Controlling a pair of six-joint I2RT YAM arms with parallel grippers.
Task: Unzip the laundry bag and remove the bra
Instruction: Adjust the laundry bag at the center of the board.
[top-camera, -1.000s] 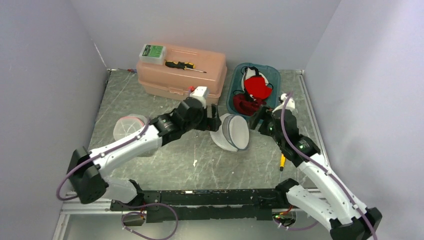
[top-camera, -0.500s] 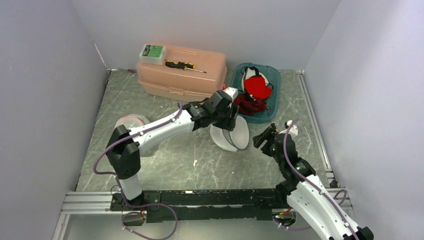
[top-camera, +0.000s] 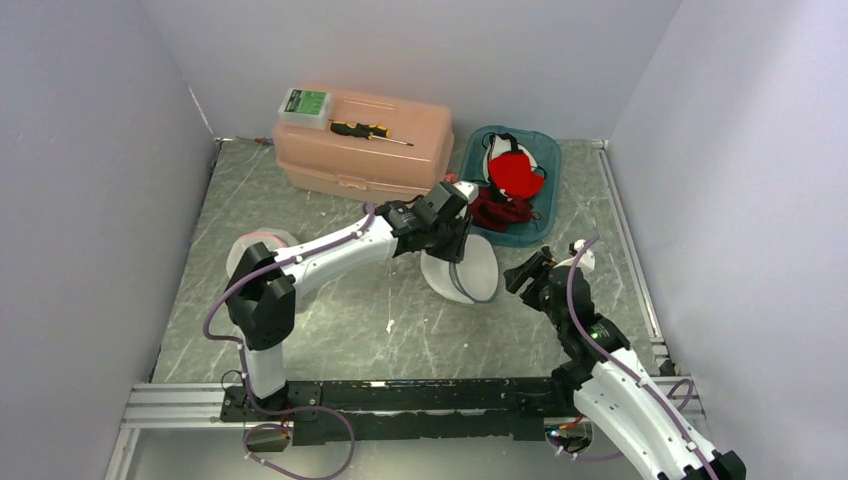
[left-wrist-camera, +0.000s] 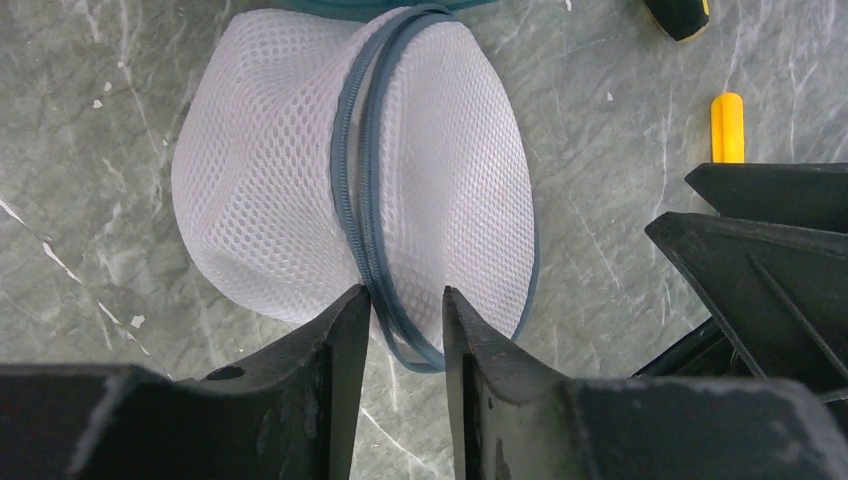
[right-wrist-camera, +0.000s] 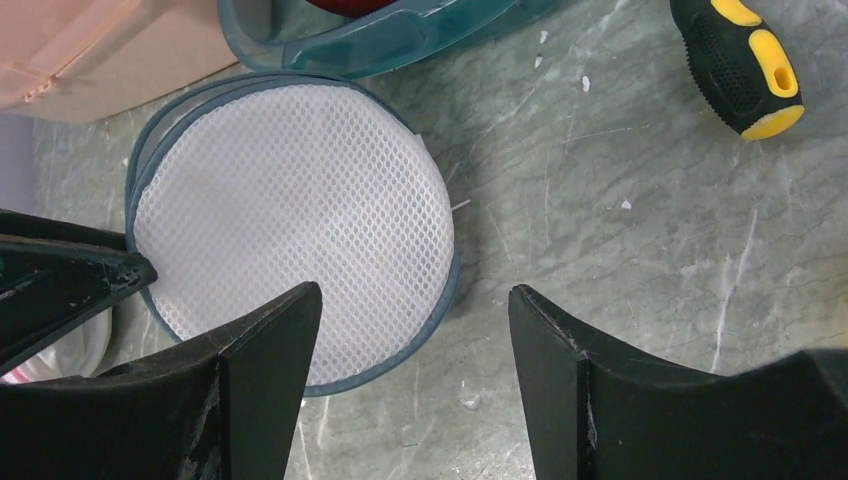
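Note:
The laundry bag (top-camera: 470, 275) is a round white mesh pouch with a blue-grey zip band, lying mid-table just in front of the teal tub. My left gripper (top-camera: 450, 252) is at its rear edge. In the left wrist view the bag (left-wrist-camera: 270, 170) fills the top, and the left gripper (left-wrist-camera: 405, 295) straddles the zip band, jaws narrow but still apart. My right gripper (top-camera: 520, 272) hovers open just right of the bag. In the right wrist view part of the bag shows between the right gripper's open jaws. The bra is hidden; nothing shows through the mesh.
A teal tub (top-camera: 468, 175) with red and white garments stands behind the bag. The pink toolbox (top-camera: 360, 150) at the back left carries a screwdriver (top-camera: 370, 130) and a green box (top-camera: 305, 104). A second mesh pouch (top-camera: 255, 250) lies at the left. A black-yellow screwdriver (right-wrist-camera: 745, 65) lies right of the bag.
My left arm swung right onto the bag and its jaws narrowed from wide open. My right arm pulled back from the tub towards the near right.

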